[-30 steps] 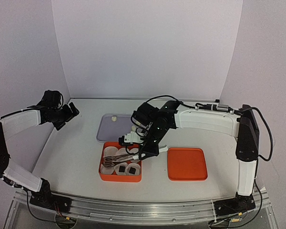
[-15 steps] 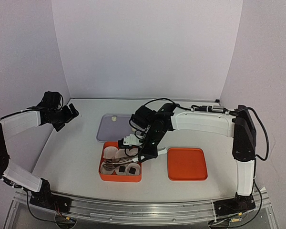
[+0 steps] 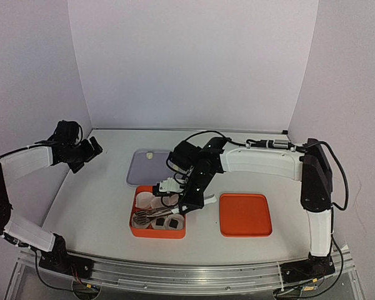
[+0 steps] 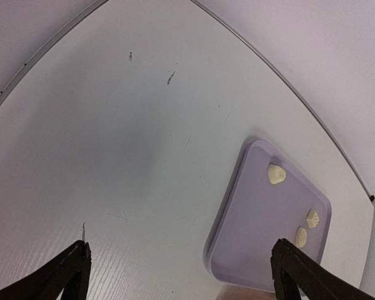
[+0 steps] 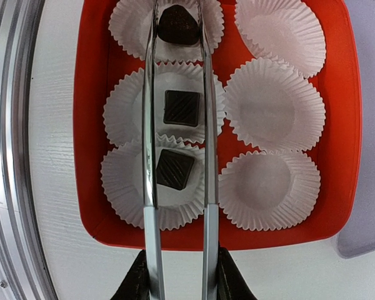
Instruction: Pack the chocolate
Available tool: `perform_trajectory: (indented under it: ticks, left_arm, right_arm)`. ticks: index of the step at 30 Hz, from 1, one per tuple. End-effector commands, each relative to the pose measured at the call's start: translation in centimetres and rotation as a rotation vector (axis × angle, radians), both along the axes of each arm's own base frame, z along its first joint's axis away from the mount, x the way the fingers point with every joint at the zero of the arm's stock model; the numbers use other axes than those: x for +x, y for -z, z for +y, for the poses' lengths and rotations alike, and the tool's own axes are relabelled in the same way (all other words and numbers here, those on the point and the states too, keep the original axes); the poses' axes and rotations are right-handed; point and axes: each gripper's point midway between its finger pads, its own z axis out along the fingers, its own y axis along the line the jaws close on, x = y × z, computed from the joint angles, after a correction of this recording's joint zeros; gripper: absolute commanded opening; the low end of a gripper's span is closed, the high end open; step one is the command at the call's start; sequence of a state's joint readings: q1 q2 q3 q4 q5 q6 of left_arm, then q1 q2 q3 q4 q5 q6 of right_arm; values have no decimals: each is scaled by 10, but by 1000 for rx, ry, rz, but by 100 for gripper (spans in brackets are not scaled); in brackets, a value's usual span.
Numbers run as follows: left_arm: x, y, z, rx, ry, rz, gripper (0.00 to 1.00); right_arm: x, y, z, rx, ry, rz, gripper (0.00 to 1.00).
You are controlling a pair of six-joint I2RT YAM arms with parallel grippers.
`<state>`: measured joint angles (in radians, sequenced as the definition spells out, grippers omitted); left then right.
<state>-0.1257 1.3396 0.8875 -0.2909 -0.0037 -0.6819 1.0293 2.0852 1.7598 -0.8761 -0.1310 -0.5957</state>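
Three dark chocolate pieces sit in paper cups in the red box [image 5: 90, 125]: one at the far end [image 5: 178, 25], one in the middle [image 5: 181, 107], one nearest [image 5: 175, 169]. My right gripper [image 5: 182, 275] is shut on metal tongs [image 5: 150, 156], whose two arms reach over that row of cups. The far dark piece lies between the tong arms near their tips; I cannot tell whether it is pinched. Three cream chocolate pieces [image 4: 276, 174] [image 4: 312, 218] [image 4: 300, 235] lie on the lavender tray [image 4: 250, 250]. My left gripper [image 4: 182, 278] is open above the table, left of the tray.
Three empty paper cups [image 5: 272, 106] fill the box's other row. An orange lid [image 3: 245, 214] lies right of the red box [image 3: 156, 234]. The lavender tray [image 3: 137, 172] sits just behind the box. White walls close in the back and both sides.
The right arm has shifted slightly left and nearer, carrying the tongs further over the box. The left arm has not moved.
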Motion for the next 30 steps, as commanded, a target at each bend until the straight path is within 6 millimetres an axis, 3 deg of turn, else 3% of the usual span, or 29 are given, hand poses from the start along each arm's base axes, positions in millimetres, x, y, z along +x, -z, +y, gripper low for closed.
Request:
perform_trajectory:
  ticks: [1, 16, 30]
  left_arm:
    - [-1, -11, 1, 1, -8, -31, 100]
    - [1, -13, -1, -4, 2, -34, 100]
    - [5, -11, -1, -9, -2, -36, 100]
  right_arm:
    - [1, -17, 15, 55, 1, -12, 28]
    - [3, -26, 15, 69, -3, -34, 34]
    - [4, -74, 4, 134, -7, -125, 34]
